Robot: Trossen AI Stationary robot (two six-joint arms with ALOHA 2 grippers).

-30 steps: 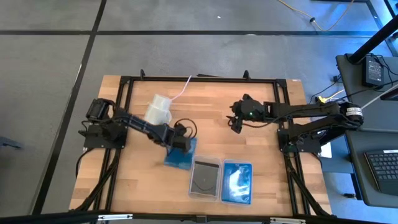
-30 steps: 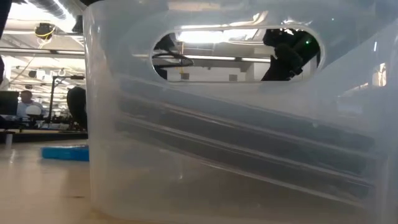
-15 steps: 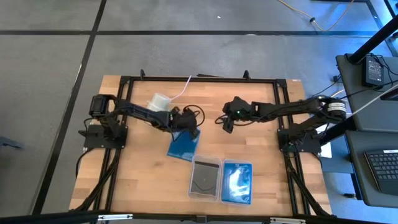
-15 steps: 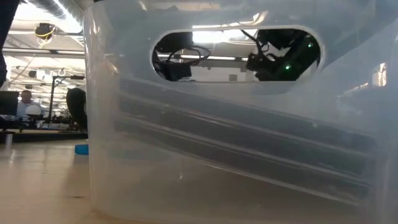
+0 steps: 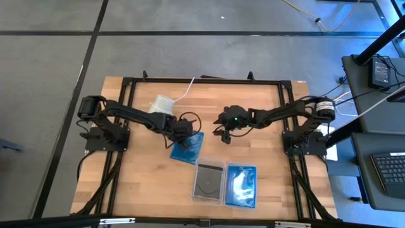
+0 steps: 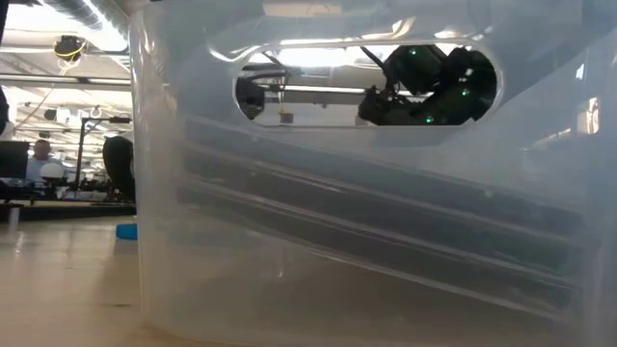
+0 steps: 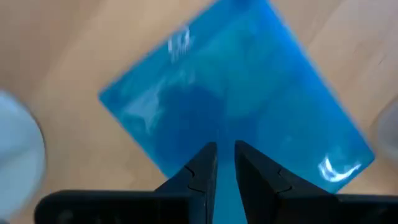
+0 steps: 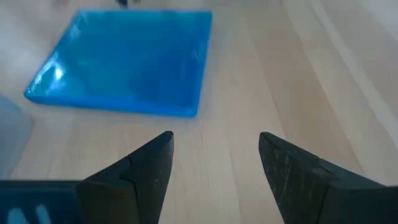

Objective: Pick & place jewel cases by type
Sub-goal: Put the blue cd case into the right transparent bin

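Fingers of the left gripper [image 7: 225, 163] are shut above the blue jewel case; right gripper [image 8: 214, 165] gapes, empty, nearby.

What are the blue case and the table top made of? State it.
The blue jewel case looks like translucent, glossy plastic: light glints on its face and corners. The table top looks like light wood with a smooth finish, showing plank seams and grain.

Grey floor [image 5: 190, 50], bright ceiling lights [image 6: 39, 19]
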